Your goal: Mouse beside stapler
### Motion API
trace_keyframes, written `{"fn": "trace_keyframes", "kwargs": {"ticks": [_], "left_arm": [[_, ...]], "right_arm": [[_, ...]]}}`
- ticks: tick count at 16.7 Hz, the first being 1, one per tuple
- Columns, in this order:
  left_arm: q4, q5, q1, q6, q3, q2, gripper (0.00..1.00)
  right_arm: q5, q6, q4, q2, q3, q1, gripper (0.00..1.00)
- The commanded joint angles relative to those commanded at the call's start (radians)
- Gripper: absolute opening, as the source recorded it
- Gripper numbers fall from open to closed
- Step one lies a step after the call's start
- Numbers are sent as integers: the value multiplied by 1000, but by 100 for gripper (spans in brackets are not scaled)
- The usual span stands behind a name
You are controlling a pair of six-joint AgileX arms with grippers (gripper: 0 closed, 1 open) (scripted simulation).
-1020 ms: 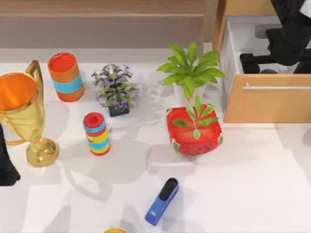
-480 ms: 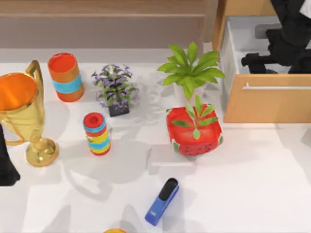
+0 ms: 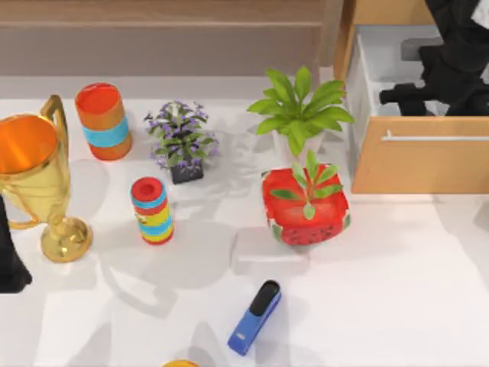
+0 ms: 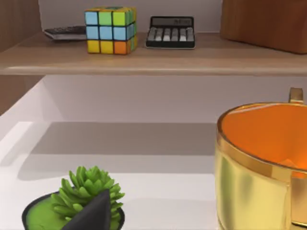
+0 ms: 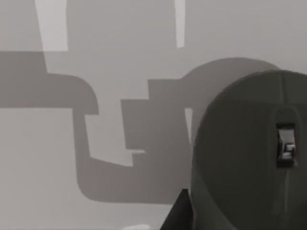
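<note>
Right gripper (image 3: pixel 397 97) over open drawer (image 3: pixel 397 157).
Mouse (image 5: pixel 249 153) just below; finger state unclear. Stapler (image 3: pixel 254 317) on table (image 3: pixel 397 290).

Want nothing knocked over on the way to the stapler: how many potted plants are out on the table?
4: purple-flowered plant, leafy green plant, watermelon-pot plant, and a small green succulent near the gold trophy. Others may sit out of view.

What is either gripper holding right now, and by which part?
Cannot be told: the right gripper is in the drawer, close to the mouse, but any contact is hidden. Left gripper is parked at far left.
</note>
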Motion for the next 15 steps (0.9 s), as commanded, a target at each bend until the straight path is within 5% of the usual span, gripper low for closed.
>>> {"fn": "trace_keyframes", "kwargs": {"ticks": [15], "left_arm": [[0, 0, 0, 0, 0, 0, 100]], "right_arm": [[46, 39, -3, -132, -57, 19, 0]]}}
